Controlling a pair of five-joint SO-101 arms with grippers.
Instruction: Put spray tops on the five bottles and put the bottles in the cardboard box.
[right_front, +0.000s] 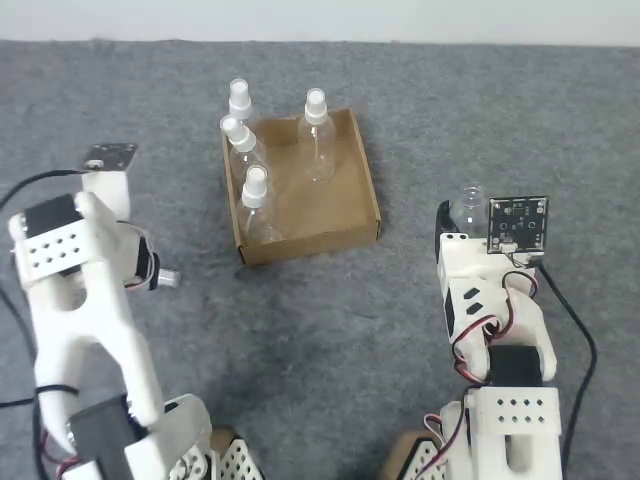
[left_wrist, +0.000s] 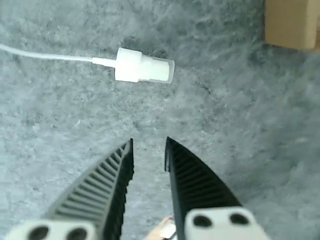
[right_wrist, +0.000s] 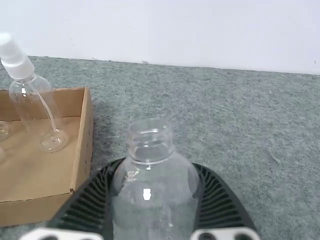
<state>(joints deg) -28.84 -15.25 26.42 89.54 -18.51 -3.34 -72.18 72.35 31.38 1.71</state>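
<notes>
White spray top (left_wrist: 142, 66), box's (right_front: 310, 243) eight o'clock, needed square pinch: left gripper (left_wrist: 148, 142) slightly open, empty; right gripper (right_wrist: 156, 167) clamped bottle (right_wrist: 150, 145).

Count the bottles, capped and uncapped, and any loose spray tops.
Clear plastic bottles with white spray tops: 4
Uncapped clear plastic bottle, in the right claw: 1
Loose white spray top on the grey carpet: 1
Total: 6

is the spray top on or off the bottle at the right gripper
Off: the bottle has a bare, open neck, and a loose spray top lies on the carpet.
</notes>
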